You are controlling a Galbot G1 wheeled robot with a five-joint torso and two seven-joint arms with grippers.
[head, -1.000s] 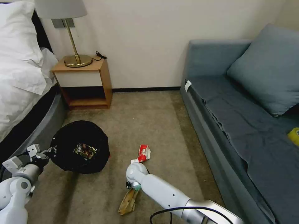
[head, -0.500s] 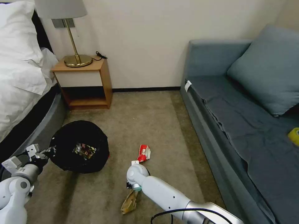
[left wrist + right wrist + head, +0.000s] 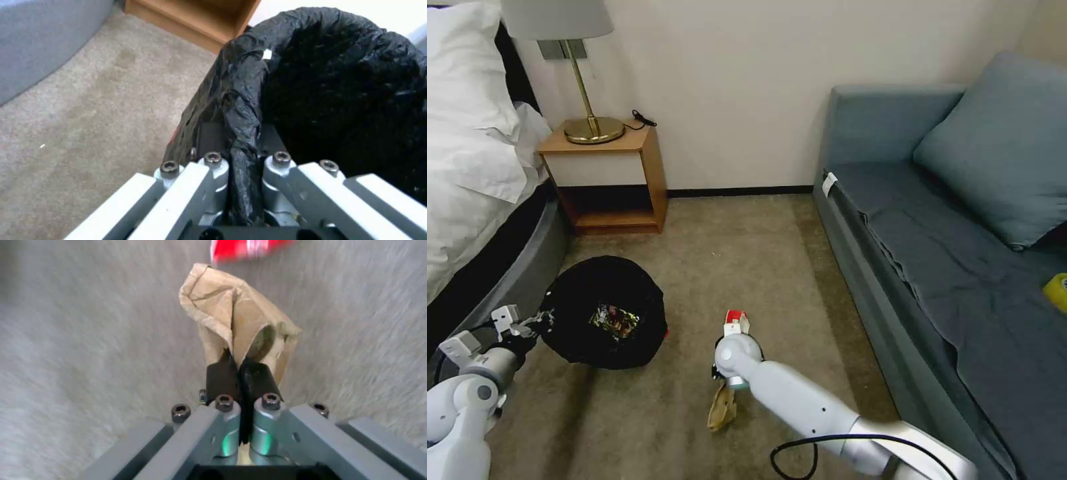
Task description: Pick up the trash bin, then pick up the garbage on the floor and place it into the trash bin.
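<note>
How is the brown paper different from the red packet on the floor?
The brown paper is plain tan and crumpled; the red packet is red and white. The paper is pinched in the right gripper; the packet lies loose on the carpet, with nothing gripping it. Both are small litter, not in the trash bin.

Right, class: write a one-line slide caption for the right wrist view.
Right gripper shut on crumpled tan paper, red-and-white packet beyond.
</note>
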